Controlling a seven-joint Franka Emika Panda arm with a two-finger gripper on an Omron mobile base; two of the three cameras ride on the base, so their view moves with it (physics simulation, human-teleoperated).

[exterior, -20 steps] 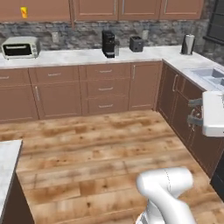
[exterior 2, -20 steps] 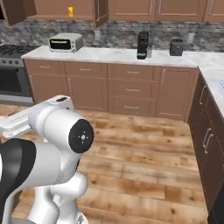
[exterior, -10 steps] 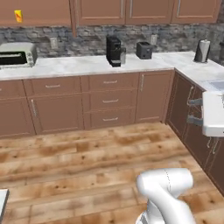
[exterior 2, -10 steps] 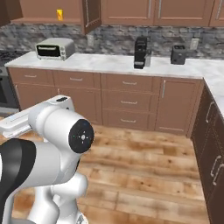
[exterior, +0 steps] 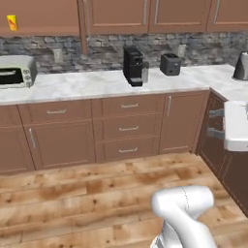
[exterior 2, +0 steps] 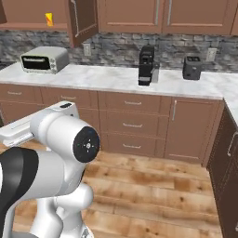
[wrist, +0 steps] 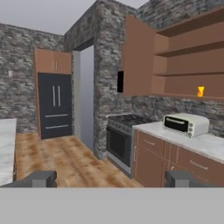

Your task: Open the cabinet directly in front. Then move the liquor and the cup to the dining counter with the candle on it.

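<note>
The cabinet (wrist: 188, 65) on the wall stands open, its door (exterior 2: 84, 21) swung out and its shelves bare apart from the cup. The yellow cup (wrist: 200, 91) stands on the lowest shelf, above a toaster oven; it also shows as the cup (exterior: 12, 22) and the cup (exterior 2: 49, 18). My gripper (wrist: 111, 178) is open with nothing between its fingertips (wrist: 42, 177), far from the cabinet. It hangs at the right as the gripper (exterior: 216, 124), fingers pointing left. The liquor and the candle are out of view. I cannot tell whether the white marble top (wrist: 6, 146) at the left edge is the dining counter.
On the marble worktop (exterior: 92, 85) stand a toaster oven (exterior: 16, 70), a coffee machine (exterior: 133, 65), a toaster (exterior: 170, 64) and a kettle (exterior: 241, 67). Drawers and base cabinets run below. A stove (wrist: 122, 131) and a dark fridge (wrist: 54, 105) lie beyond. Wood floor (exterior: 87, 198) lies open ahead.
The whole picture has shifted: the base has driven closer to the worktop and the counter things look larger. The gripper stays open and holds the same place in the views.
</note>
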